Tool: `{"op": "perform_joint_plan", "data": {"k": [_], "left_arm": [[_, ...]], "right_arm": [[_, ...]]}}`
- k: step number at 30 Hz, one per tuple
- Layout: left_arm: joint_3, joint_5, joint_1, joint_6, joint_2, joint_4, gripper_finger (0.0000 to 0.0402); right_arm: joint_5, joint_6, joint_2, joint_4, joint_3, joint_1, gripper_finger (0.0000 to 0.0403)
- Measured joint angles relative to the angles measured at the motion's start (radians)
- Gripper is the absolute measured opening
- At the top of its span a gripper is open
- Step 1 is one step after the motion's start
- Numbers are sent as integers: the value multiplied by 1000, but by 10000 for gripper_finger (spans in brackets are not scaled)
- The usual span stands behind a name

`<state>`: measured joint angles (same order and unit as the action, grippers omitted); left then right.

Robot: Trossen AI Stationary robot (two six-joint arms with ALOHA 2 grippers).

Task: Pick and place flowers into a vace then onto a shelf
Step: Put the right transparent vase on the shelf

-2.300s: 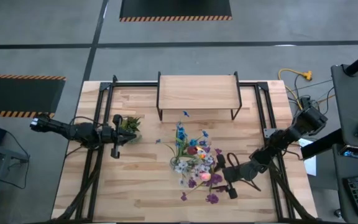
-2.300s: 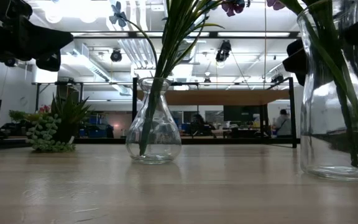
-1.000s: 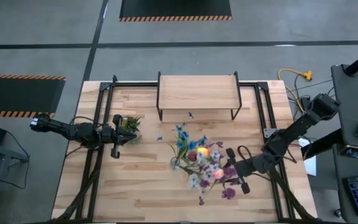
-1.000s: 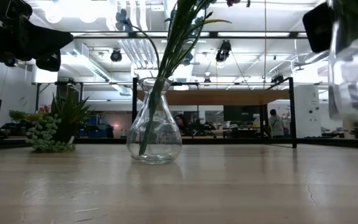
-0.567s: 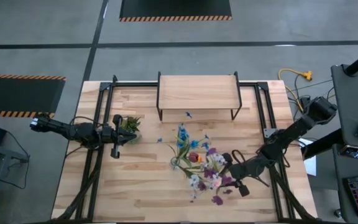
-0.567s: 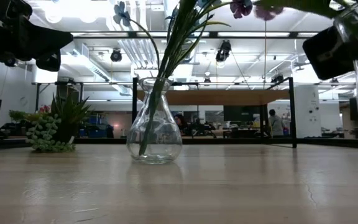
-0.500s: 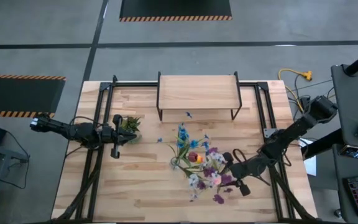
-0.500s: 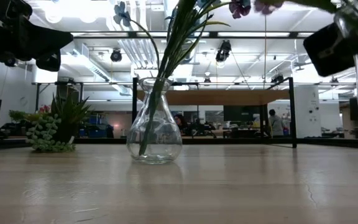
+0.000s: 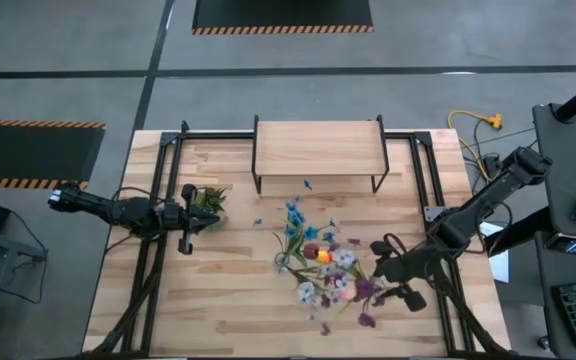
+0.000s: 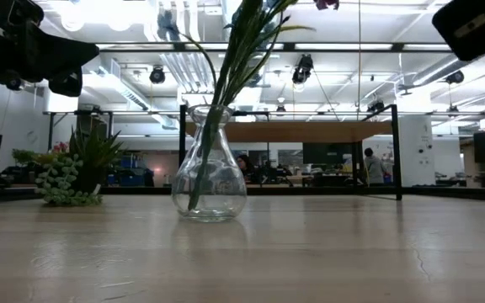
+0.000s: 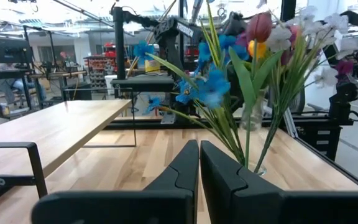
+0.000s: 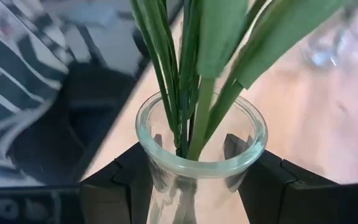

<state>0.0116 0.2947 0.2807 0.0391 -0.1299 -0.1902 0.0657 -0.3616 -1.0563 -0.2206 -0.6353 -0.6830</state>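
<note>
The shelf (image 9: 319, 148) is the landmark here: a low bench of pale, smooth wood with a rectangular top on thin black metal legs, standing at the far middle of the slatted wooden counter (image 9: 228, 310).

On the near side of the shelf, about mid-counter, stands a clear glass vase with a bulbous body and narrow neck (image 10: 209, 181). It holds flowers with long thin green stalks and blue papery blooms (image 9: 292, 215).

Nearer still from the shelf and toward its right end, the right gripper (image 9: 386, 280) holds a second clear glass vase (image 12: 199, 163) — its two dark fingers (image 12: 129, 180) press on either side of the smooth round neck, just under the thick rim. This vase is off the counter and does not show in the low view. From its mouth rise several slim green stems and broad flat leaves, topped in the overhead view by a mixed bunch of pale white-lilac, purple, pink and yellow blooms (image 9: 336, 275) that overlaps the blue bunch.

To the left of the shelf, close to the counter's left edge, the left gripper (image 9: 186, 222) hangs level with its fingers pressed together on nothing. Its tip is well above a small potted plant (image 9: 208, 200) with spiky green leaves and knobbly pale clusters.
</note>
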Motion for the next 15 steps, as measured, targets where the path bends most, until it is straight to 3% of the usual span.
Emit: {"op": "perform_joint_plan", "data": {"k": [8, 15], "left_arm": [[0, 0, 0, 0, 0, 0, 0], [0, 0, 0, 0, 0, 0, 0]], "right_arm": [[4, -24, 16, -342, -191, 0, 176], [5, 57, 68, -387, -270, -6, 176]]}}
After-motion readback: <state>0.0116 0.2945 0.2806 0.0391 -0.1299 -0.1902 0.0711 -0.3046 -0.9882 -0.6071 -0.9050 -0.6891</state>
